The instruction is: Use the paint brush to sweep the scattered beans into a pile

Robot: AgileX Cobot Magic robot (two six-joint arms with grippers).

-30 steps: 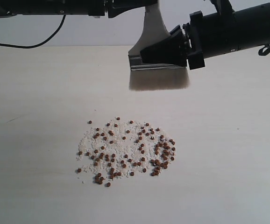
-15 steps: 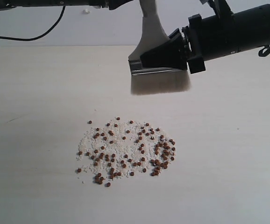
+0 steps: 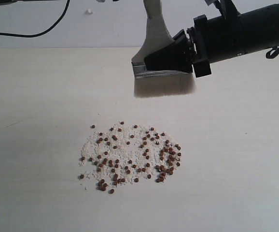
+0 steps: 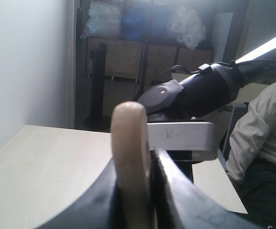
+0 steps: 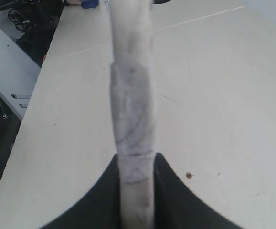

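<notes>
We see right pincer (image 3: 149, 60) clamped on paint brush (image 3: 163, 86) near its metal band | left pincer (image 4: 134, 160) closed round the handle end | brush upright over table (image 3: 43, 96) | beans (image 3: 130, 154) scattered, apart from bristles

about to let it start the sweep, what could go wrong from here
1. The left pincer and the right pincer both look clamped on the one paint brush. If the arms move out of step, it may twist or slip.
2. The bristles hang above the table. A fast stroke could send the round beans rolling outward.
3. The spread looks wider than the bristles, so one pass may miss its edges.
</notes>
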